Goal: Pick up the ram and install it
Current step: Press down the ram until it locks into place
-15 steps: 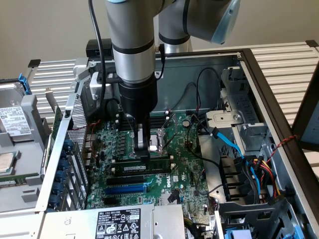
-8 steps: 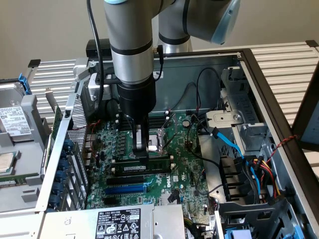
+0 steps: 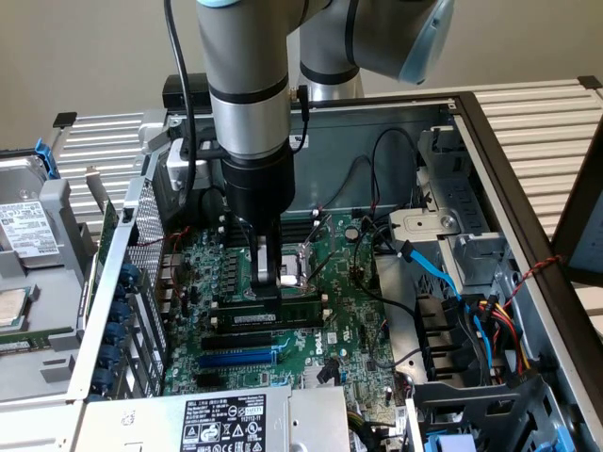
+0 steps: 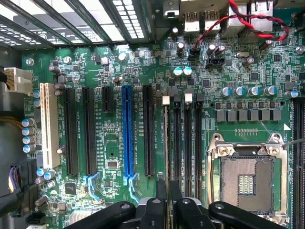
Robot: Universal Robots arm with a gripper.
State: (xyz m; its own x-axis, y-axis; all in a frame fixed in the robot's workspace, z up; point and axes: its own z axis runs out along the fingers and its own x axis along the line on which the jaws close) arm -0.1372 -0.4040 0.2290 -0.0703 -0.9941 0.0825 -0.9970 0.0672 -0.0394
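The gripper (image 3: 267, 294) jaws are pinching the ram (image 3: 300, 312) edgewise, standing it over the memory slots (image 4: 183, 138) beside the CPU socket (image 4: 247, 179). Light, stiff, fragile: gripping its top edge mid-length seems safest.

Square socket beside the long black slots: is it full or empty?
Empty. The socket shows its bare grid of tiny contacts inside the metal frame, with no chip sitting in it.
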